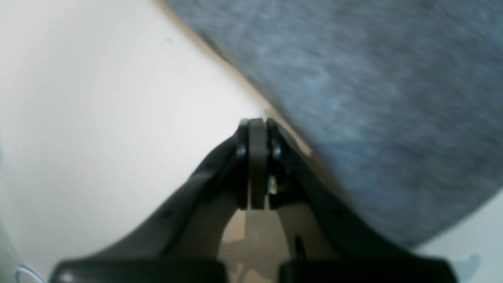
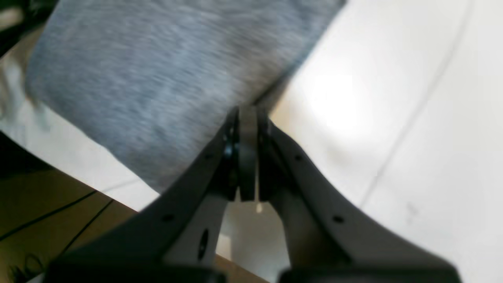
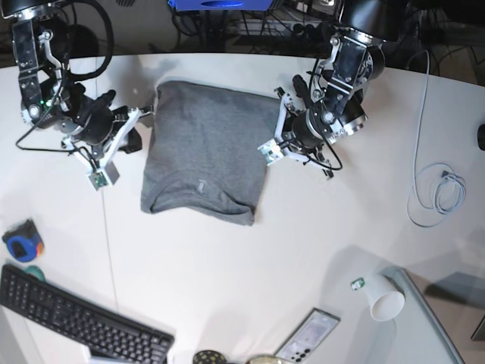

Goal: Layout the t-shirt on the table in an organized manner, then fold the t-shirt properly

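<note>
In the left wrist view, the left gripper (image 1: 257, 124), a pair of dark plastic claws, has its jaws pressed together with nothing between them. Its tip sits just beside the edge of the large heather-grey cotton t-shirt (image 1: 353, 98), which fills the upper right of the view. The smooth white table (image 1: 98, 118) fills the left side. The picture is blurred, so whether the tip touches the cloth cannot be told.

In the right wrist view, the right gripper (image 2: 247, 112), also dark plastic, is likewise closed on nothing, its tip at the shirt's edge. The grey cloth spreads over the upper left, and the white tabletop with a thin seam line lies to the right. A brown floor (image 2: 47, 204) shows past the table's edge at lower left.

In the base view, the t-shirt lies as a folded, roughly rectangular block on the far middle part of the table, a small pale label showing near its near edge. The two arms flank it, one at each side. Nearer the camera lie a black keyboard (image 3: 76, 322), a white paper cup (image 3: 385, 303) on its side, a phone (image 3: 309, 335) and a coiled white cable (image 3: 439, 189).
</note>
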